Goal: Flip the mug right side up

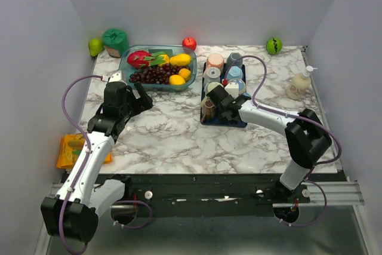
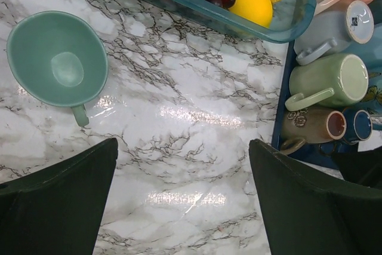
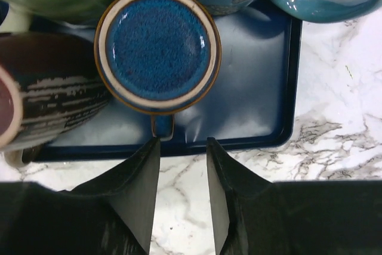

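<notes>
Right wrist view: the right gripper (image 3: 182,144) is hovering at the near edge of the blue tray (image 3: 256,88). Its jaws are standing narrow and empty, just short of the handle (image 3: 162,126) of the upside-down blue mug (image 3: 157,49). A sound grip is likely needing a deeper reach around that handle. The left gripper (image 2: 183,144) is gaping wide over the counter (image 2: 197,88).

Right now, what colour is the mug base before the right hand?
Mug base: speckled deep blue, cream ring; right wrist view shows best.
</notes>
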Robot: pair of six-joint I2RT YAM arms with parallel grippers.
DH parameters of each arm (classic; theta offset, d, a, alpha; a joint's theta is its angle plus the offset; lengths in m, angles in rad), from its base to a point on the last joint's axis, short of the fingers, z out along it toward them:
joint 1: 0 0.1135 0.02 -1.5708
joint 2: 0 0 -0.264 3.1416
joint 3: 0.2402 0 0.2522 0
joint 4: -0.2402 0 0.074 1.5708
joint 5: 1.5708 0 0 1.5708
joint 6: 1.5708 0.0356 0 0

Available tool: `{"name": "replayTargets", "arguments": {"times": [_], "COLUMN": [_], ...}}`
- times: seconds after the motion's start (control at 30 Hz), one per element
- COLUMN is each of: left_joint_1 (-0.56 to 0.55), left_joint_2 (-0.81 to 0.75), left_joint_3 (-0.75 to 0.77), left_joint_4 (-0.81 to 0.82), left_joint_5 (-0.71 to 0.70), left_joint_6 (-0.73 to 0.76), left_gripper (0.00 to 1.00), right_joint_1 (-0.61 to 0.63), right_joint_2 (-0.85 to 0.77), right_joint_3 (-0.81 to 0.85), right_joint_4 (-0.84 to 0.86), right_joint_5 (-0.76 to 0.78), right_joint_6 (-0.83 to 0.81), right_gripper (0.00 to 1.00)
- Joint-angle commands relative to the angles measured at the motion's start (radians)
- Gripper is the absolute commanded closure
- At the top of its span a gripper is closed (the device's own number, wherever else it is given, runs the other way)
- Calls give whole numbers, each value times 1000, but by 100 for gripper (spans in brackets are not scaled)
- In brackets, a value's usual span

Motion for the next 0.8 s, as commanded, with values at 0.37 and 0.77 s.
{"name": "replayTargets", "arguments": {"times": [0.37,0.77], "left_joint_1": [0,0], "left_joint_2": [6,10], "left_joint_3": [34,34], "left_joint_4": [16,13], "left_joint_5": [21,20], "left_joint_6": [15,14], "left_gripper": [1,1], "right_joint_1": [-27,-38], "right_joint_2": [65,80], "right_joint_3": [45,21], "right_joint_4": [129,172], "right_joint_5": [5,-12], "right_joint_6": [-94,-134], "right_gripper": [60,76]}}
